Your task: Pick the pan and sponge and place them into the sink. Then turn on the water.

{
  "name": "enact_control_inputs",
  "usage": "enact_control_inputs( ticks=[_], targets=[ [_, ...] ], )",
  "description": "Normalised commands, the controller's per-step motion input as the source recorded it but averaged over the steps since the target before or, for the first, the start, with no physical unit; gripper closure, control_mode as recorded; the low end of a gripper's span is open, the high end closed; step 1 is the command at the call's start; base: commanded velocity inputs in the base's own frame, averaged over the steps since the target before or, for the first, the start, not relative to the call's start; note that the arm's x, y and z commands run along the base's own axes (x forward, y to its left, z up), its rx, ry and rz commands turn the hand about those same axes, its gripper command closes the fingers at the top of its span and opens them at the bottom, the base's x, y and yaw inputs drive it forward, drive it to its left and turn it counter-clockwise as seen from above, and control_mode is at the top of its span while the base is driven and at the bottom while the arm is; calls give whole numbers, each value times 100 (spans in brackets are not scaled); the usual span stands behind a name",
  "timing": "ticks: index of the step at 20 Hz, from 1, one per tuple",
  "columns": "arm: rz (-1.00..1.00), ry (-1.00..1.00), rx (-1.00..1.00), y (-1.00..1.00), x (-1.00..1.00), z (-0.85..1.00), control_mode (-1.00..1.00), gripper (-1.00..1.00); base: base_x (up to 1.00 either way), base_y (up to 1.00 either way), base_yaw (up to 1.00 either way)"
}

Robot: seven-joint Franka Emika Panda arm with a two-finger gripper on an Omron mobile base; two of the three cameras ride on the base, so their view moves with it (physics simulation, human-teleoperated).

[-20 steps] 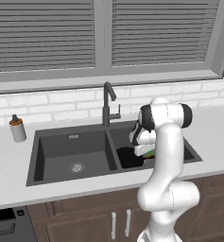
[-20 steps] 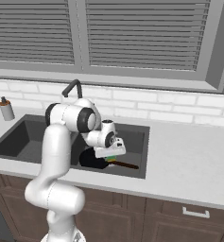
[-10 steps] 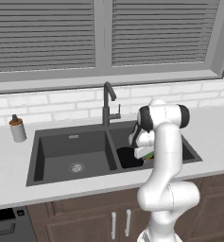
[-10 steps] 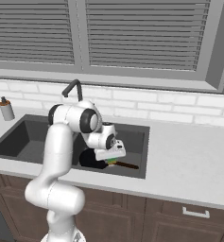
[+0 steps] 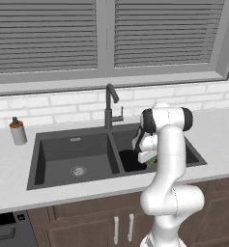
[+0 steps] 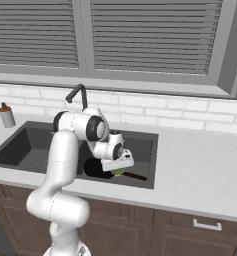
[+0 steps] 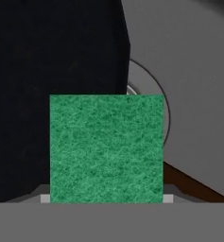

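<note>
Little had moved over the last second: the arm sat a touch lower over the right basin, the camera and all fixtures unchanged.

Item, gripper [image 6: 118,167]: hung inside the right basin of the sink [image 5: 36,166], jaws closed on the sponge [image 7: 106,148]. The hand view had the green face square between the tips at 6 o'clock; a sliver of green and yellow showed under the hand in the right base view [image 6: 119,171].

Item, pan [image 6: 96,168]: black, lying on the floor of the right basin, directly under the hand, its handle [image 6: 134,176] running toward 3 o'clock in the right base view. A round drain ring [image 7: 163,106] sat at 2 o'clock of the sponge in the hand view.

Item, faucet [image 5: 110,103]: upright at the back rim between the basins, at 10 o'clock of the gripper in the left base view; no water running. Soap bottle [image 5: 18,131] stood far off on the counter.

Assessment: pan apparently placed; sponge low enough that release looked due, the faucet lever remaining.
</note>
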Motion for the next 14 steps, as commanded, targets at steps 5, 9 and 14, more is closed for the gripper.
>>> enact_control_inputs(
  ticks=[5,9,14],
  targets=[
    [3,0,0,0,3,-11,-100,-100,0,0,0],
    [1,2,1,0,16,-6,-100,-100,0,0,0],
    [2,2,1,0,4,0,-100,-100,0,0,0]
  ],
)
